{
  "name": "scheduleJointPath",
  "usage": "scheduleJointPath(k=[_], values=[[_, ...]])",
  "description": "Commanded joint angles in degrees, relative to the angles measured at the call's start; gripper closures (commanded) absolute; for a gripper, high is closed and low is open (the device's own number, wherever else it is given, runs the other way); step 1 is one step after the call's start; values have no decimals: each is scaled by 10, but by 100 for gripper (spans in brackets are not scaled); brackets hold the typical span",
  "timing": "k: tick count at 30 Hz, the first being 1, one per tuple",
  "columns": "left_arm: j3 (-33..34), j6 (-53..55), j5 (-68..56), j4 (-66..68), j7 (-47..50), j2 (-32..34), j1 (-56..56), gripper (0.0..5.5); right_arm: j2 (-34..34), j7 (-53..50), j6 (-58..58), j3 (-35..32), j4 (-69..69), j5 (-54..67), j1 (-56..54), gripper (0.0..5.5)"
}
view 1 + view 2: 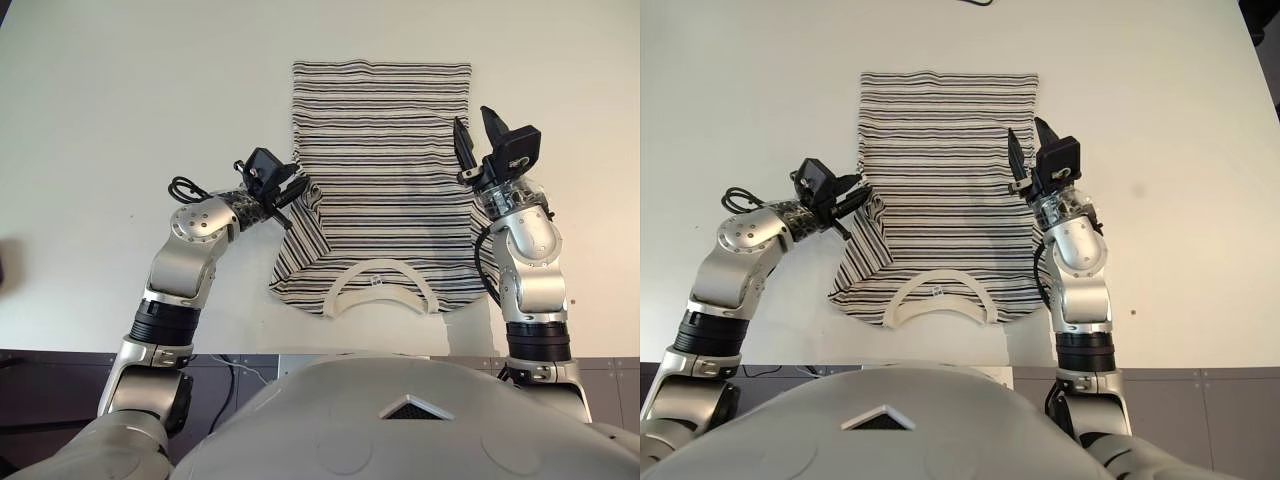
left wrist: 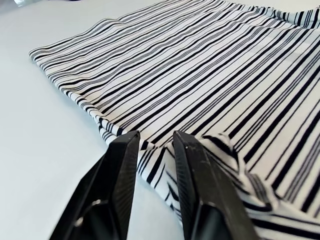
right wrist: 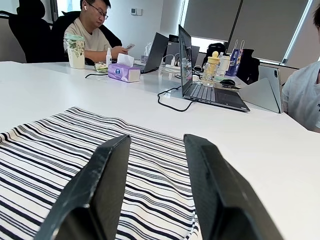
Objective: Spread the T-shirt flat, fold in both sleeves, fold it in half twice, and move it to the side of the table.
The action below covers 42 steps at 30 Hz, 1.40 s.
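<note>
The striped T-shirt lies mid-tabletop, collar toward the near edge. The left end effector, fingers narrowly parted, meets its left edge; the right end effector, fingers spread and empty, hovers over its right edge.

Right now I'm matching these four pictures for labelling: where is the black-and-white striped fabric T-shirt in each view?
Left eye view: the black-and-white striped T-shirt lies centre, between the left gripper and right gripper.
Right eye view: T-shirt centre-left, same layout.
Left wrist view: T-shirt edge at the left gripper's tips.
Right wrist view: T-shirt spread beneath the right gripper.
Shared landmark: the white table.
</note>
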Motion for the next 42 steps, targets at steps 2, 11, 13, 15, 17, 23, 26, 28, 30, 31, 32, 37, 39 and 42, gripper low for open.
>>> scheduleJointPath(k=[2, 11, 13, 15, 17, 23, 26, 28, 30, 31, 32, 37, 39, 42], values=[[-38, -40, 52, 34, -6, -17, -5, 427, 2, 0, -5, -2, 9, -2, -14, 355], [15, -59, 62, 9, 35, -31, 23, 427, -17, 17, 8, -24, -19, 21, 0, 355], [38, -45, 52, -45, 50, -34, 57, 427, -30, 31, 31, -45, -47, 47, 29, 355], [65, -24, 33, -115, 66, -42, 94, 427, -50, 48, 61, -79, -74, 80, 80, 355], [95, -5, 17, -181, 87, -51, 136, 427, -71, 67, 92, -112, -95, 108, 134, 355], [128, 16, 10, -301, 128, -74, 289, 427, -102, 92, 242, -189, -157, 212, 265, 355], [103, 15, 26, -322, 144, -88, 315, 427, -99, 81, 324, -209, -178, 267, 283, 355], [90, 14, 38, -330, 155, -95, 323, 427, -94, 68, 372, -226, -187, 300, 293, 355], [83, 9, 46, -328, 160, -100, 331, 427, -88, 52, 406, -242, -190, 324, 294, 355], [81, 7, 50, -325, 162, -100, 333, 427, -86, 43, 419, -248, -189, 334, 291, 355], [81, 6, 52, -322, 162, -100, 334, 427, -84, 37, 427, -254, -187, 342, 286, 355], [78, 5, 57, -320, 163, -102, 334, 427, -93, 31, 431, -264, -164, 347, 261, 355], [74, 7, 58, -319, 161, -103, 332, 427, -93, 29, 429, -260, -155, 340, 250, 355], [70, 11, 59, -320, 160, -102, 328, 427, -103, 32, 416, -226, -151, 302, 252, 355]])
